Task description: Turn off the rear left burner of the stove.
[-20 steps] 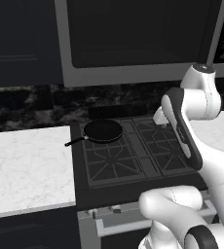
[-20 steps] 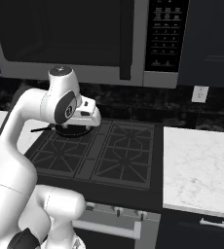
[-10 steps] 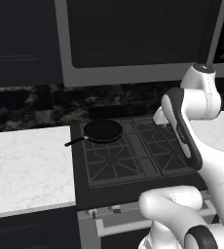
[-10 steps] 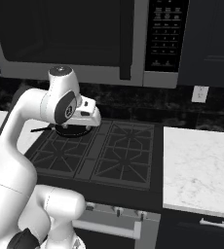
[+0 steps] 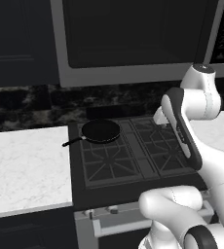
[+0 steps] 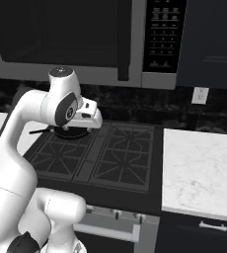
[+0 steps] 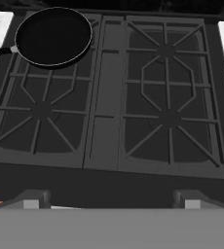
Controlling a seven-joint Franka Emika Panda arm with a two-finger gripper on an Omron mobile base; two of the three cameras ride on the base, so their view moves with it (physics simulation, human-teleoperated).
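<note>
The rendered kitchen is dim and evenly lit, with no clear light source. Around the black four-burner gas stove [image 5: 128, 155] the white marble counter [image 5: 24, 165] reads brightest (no glare). Shadows are faint. Upper cabinets sink into near-black. Edges look slightly soft, undistorted.

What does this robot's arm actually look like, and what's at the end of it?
The arm is glossy white with rounded, bulging segments, dark grey bands and caps at the joints, and no loose cables visible. At its end the gripper has two small, blocky grey fingertips.
</note>
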